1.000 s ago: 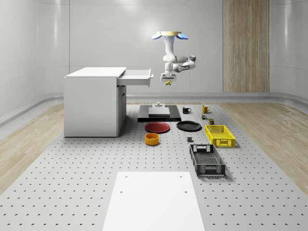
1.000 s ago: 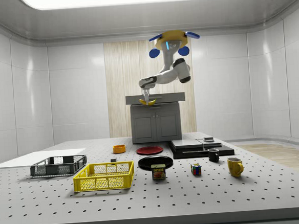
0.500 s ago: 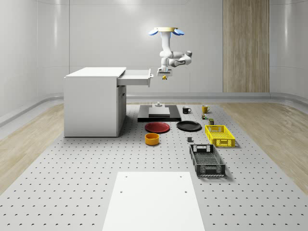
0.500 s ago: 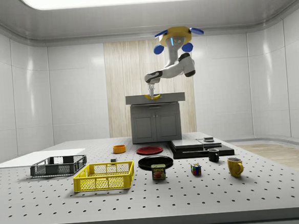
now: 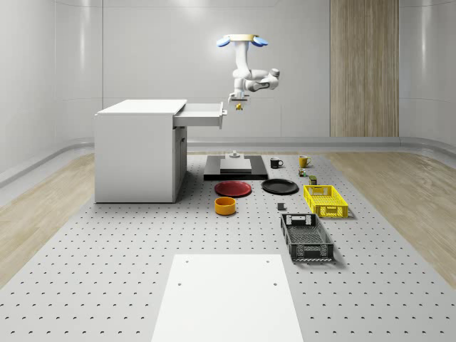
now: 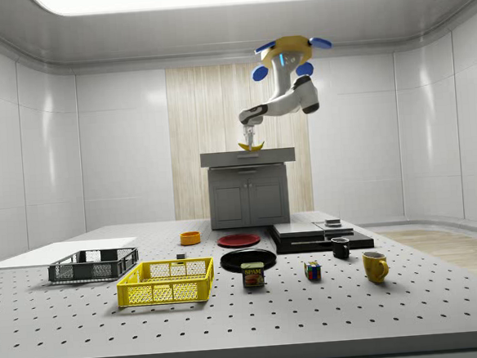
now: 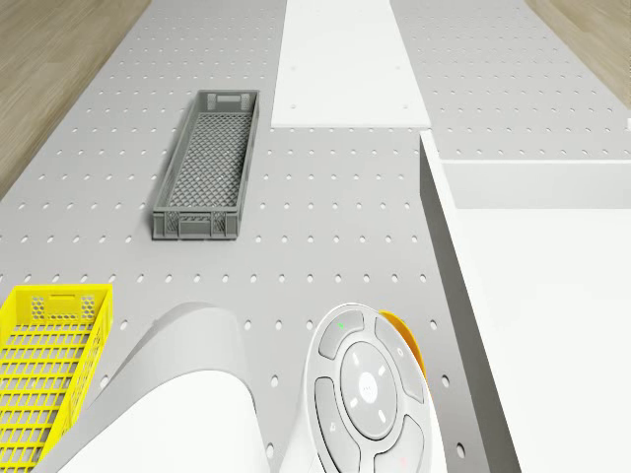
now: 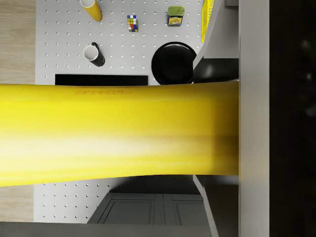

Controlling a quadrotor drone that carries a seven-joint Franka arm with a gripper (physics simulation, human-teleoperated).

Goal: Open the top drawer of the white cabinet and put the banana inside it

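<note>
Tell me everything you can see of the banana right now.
The banana is plain yellow and smooth, with faint printed lettering on its skin in the wrist view. It hangs crosswise in the claw, which is shut on it, lying roughly level. It is in the air beside the front of the open top drawer of the white cabinet, not yet over the drawer. Nothing but the claw touches it.
</note>
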